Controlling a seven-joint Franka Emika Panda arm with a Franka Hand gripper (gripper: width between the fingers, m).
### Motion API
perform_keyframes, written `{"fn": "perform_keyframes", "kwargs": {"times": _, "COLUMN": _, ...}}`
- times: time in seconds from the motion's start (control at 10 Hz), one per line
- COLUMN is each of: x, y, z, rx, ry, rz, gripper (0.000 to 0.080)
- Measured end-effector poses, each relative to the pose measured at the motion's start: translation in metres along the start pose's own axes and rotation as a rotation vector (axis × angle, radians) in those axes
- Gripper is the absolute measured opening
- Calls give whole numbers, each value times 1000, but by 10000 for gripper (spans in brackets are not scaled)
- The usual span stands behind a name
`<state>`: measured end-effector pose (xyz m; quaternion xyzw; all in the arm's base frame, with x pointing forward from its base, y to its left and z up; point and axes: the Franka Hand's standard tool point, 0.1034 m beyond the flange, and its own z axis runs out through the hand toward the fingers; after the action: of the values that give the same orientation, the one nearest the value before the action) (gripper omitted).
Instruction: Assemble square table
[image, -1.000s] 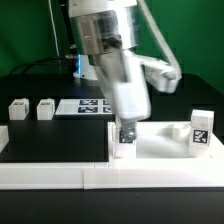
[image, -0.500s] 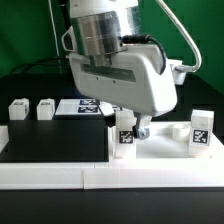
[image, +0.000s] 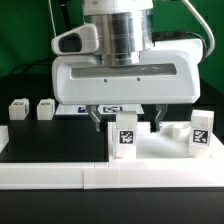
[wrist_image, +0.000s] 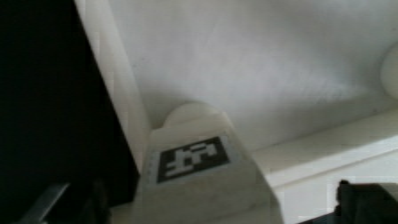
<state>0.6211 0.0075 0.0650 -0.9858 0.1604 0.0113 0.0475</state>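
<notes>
Gripper (image: 128, 121) is wide open and holds nothing. Its fingers (image: 97, 119) hang either side of an upright tagged leg (image: 125, 137), with a visible gap on both sides and no contact. Wrist view agrees: the leg (wrist_image: 192, 160) sits between the two dark fingertips (wrist_image: 365, 196), tag in plain sight. The leg stands right at the edge of the square tabletop (image: 165, 152), where the white slab (wrist_image: 267, 70) meets the black table surface (image: 55, 140); can't tell if it's seated in a socket. Beyond the finger on the exterior view's left there is only flat black surface (wrist_image: 36, 100). Beyond the finger on the exterior view's right the slab top runs on, low and flat. Below the gripper and nearer the camera, the border rail (image: 110, 178) runs the full width, a low wall on that side. A second leg (image: 202, 133) stands upright at the slab's end on the exterior view's right, well apart from the fingers. Behind the gripper the marker board (image: 88, 105) lies flat, partly hidden by the gripper body. Two more legs (image: 17, 110) stand side by side far off on the exterior view's left, clear of everything. A green backdrop (image: 20, 30) closes the scene behind.
</notes>
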Motion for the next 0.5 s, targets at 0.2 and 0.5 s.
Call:
{"fn": "perform_keyframes", "kwargs": {"times": 0.2, "x": 0, "y": 0, "z": 0, "rx": 2, "ry": 0, "rz": 34, "gripper": 400}}
{"fn": "perform_keyframes", "kwargs": {"times": 0.5, "x": 0, "y": -1, "z": 0, "rx": 8, "ry": -2, "rz": 268, "gripper": 292}}
